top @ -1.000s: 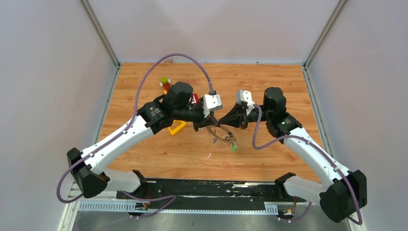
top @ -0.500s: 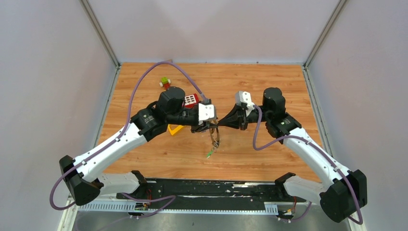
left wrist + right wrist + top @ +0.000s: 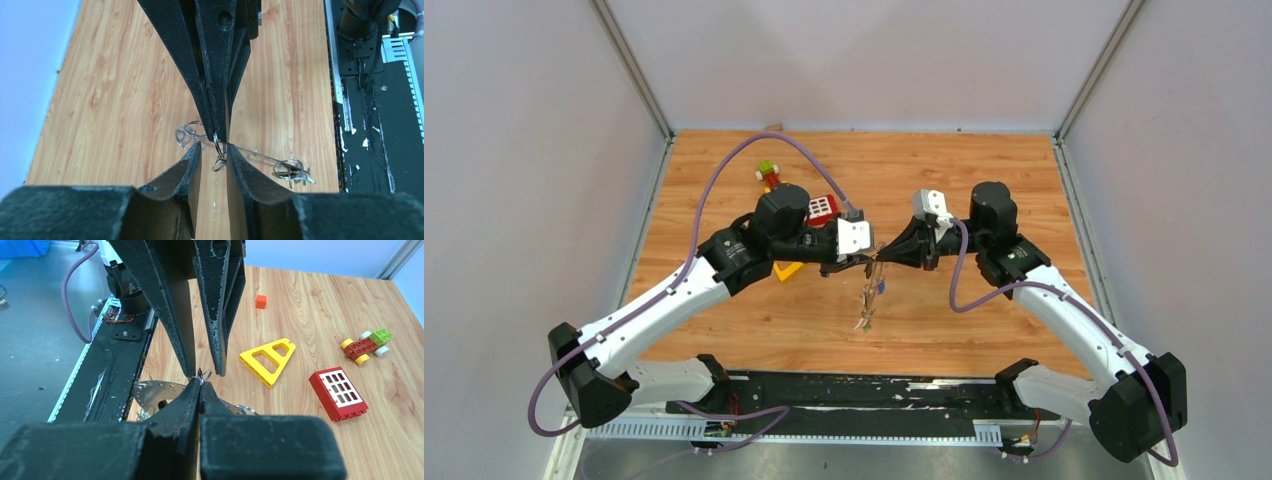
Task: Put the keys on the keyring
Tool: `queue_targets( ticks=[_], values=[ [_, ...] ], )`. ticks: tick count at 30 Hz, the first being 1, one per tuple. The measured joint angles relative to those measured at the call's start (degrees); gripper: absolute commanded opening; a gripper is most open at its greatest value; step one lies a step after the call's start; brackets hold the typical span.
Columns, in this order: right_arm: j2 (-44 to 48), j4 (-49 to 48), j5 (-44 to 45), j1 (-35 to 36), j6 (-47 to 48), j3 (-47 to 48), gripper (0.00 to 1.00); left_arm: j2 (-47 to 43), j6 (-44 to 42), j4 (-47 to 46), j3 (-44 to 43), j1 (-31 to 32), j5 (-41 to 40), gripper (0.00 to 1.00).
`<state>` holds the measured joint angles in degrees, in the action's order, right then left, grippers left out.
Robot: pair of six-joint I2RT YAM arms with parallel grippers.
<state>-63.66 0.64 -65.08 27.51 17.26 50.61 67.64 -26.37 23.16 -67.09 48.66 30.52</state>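
My two grippers meet tip to tip above the middle of the table. My right gripper (image 3: 886, 254) is shut on a small wire ring (image 3: 218, 149), which shows clearly in the right wrist view (image 3: 200, 383). The small wire ring links to the large grey keyring (image 3: 871, 290), which hangs below, edge-on from above and as a flat notched disc in the right wrist view (image 3: 155, 390). My left gripper (image 3: 873, 259) is open; its fingers straddle the small ring (image 3: 214, 150). The keys (image 3: 292, 170), one green-tipped, hang at the keyring's low end (image 3: 864, 322).
A yellow triangular block (image 3: 267, 357), a red window brick (image 3: 340, 392), a small toy car (image 3: 367, 342) and a small orange block (image 3: 260, 301) lie on the wood beyond and beside the left arm. The black base rail (image 3: 854, 390) runs along the near edge.
The keyring lay nearly flat between the grippers a second ago. It has swung down and now hangs edge-on with the keys at the bottom. The left arm drew back slightly leftward.
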Motion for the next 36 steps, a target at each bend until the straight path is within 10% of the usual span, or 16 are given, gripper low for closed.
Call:
queue_targets(
  ticks=[36],
  values=[
    [0.00, 0.02, -0.02, 0.00, 0.42, 0.00, 0.00, 1.81, 0.50, 2.49, 0.07, 0.00, 1.01, 0.17]
  ],
)
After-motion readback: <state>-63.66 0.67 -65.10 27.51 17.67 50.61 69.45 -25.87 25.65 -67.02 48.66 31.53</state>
